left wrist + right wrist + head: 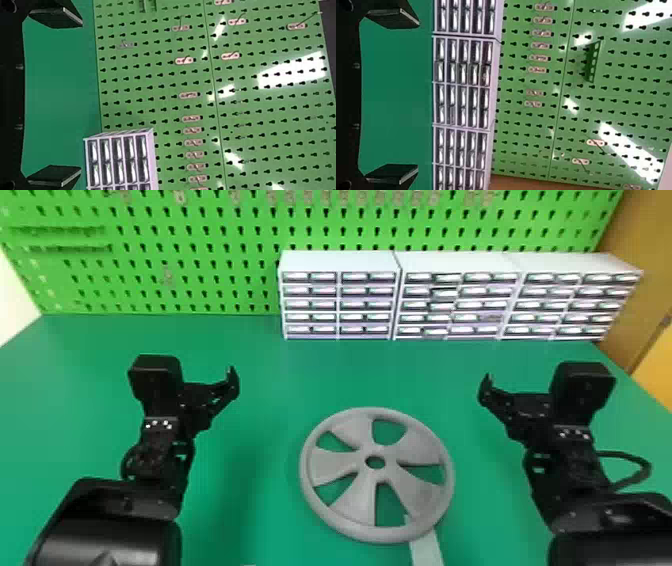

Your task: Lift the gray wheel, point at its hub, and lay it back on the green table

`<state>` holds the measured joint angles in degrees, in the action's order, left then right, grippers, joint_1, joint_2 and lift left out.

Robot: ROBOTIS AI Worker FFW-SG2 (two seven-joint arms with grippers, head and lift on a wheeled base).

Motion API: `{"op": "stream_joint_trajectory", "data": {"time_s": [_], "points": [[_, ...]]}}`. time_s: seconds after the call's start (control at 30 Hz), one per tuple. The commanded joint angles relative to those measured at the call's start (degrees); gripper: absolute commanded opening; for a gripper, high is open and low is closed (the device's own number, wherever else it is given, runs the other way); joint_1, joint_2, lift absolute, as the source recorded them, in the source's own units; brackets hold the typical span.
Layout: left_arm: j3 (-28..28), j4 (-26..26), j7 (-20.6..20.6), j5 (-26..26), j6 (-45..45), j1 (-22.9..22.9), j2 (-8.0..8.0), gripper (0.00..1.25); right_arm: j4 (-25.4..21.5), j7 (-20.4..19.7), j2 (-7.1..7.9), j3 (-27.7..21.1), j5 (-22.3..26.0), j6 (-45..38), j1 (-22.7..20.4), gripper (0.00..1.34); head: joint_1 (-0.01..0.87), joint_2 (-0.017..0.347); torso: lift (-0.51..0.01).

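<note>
The gray wheel [345,430] lies flat on the green table [270,390], its round hub hole [375,461] facing up. My left gripper [232,382] is over the table to the wheel's left and farther back, apart from it. On the opposite side, my right gripper [485,387] stands right of the wheel, also not touching it. The left wrist view has the left gripper [81,97] with its two fingers wide apart and nothing between them. Likewise, the right gripper [418,97] is open and holds nothing in the right wrist view.
White drawer cabinets [340,262] line the table's back edge from the middle to the right. Behind them rises a green pegboard [200,265] with small hooks. A pale strip [427,547] extends from under the wheel's near rim toward the front edge.
</note>
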<state>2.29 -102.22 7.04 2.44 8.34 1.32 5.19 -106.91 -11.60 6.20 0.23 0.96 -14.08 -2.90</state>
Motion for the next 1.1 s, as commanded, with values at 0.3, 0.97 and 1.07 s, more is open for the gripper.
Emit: {"op": "stream_joint_trajectory", "data": {"time_s": [0.3,0.97,1.07], "points": [[-0.4,0.0,0.0,0.6,0.4,0.4,-0.01,1.25,-0.7,0.0,-0.23,-0.2,-1.0,-0.1,-0.2,1.3,0.692,0.048,-0.093],[-0.3,0.0,-0.6,0.4,0.4,0.4,-0.01,1.25,-0.8,0.0,-0.23,-0.4,-0.4,-0.1,-0.8,1.3,0.692,0.048,-0.093],[-0.3,0.0,-0.6,0.4,0.4,0.4,-0.1,1.25,-0.8,0.1,-0.23,-0.4,-0.4,-0.1,-0.9,1.3,0.692,0.048,-0.093]]}}
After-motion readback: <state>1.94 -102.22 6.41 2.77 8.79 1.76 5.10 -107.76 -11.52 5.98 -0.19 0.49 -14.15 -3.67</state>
